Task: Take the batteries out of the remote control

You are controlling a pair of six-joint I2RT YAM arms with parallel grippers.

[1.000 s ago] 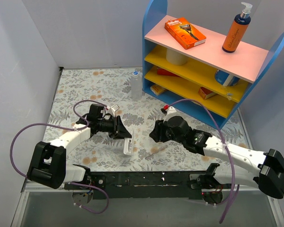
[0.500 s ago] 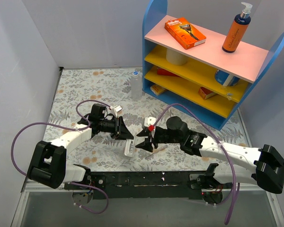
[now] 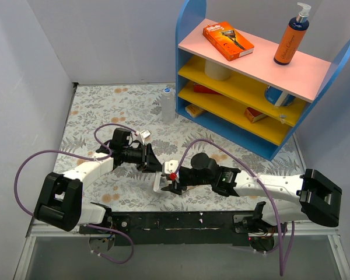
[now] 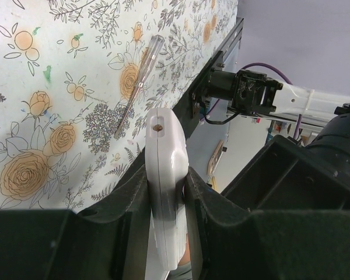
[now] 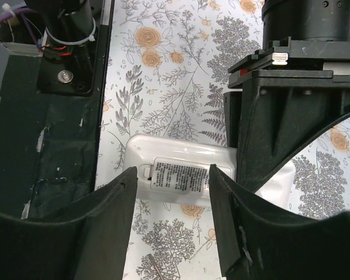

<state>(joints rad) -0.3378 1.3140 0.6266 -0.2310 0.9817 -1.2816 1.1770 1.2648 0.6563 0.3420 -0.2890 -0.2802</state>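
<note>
The white remote control (image 4: 162, 175) is pinched edge-on between the fingers of my left gripper (image 4: 165, 174), well above the floral mat. From above, the remote control (image 3: 158, 184) sticks out below the left gripper (image 3: 153, 163). My right gripper (image 3: 170, 179) hovers at its free end. In the right wrist view the remote control (image 5: 181, 175) shows its labelled back face, with the closed cover and its small latch. The right gripper (image 5: 172, 173) is open, one finger on each side, not touching it. The batteries are hidden.
A slim tool with a clear handle (image 4: 137, 87) lies on the mat near the front black rail (image 3: 181, 220). A clear bottle (image 3: 168, 105) stands at the back. The blue shelf unit (image 3: 245, 87) fills the back right, carrying boxes and a pump bottle.
My right arm has swung left across the mat and brought its open fingers over the remote's free end. The left gripper has kept its hold and barely moved.
</note>
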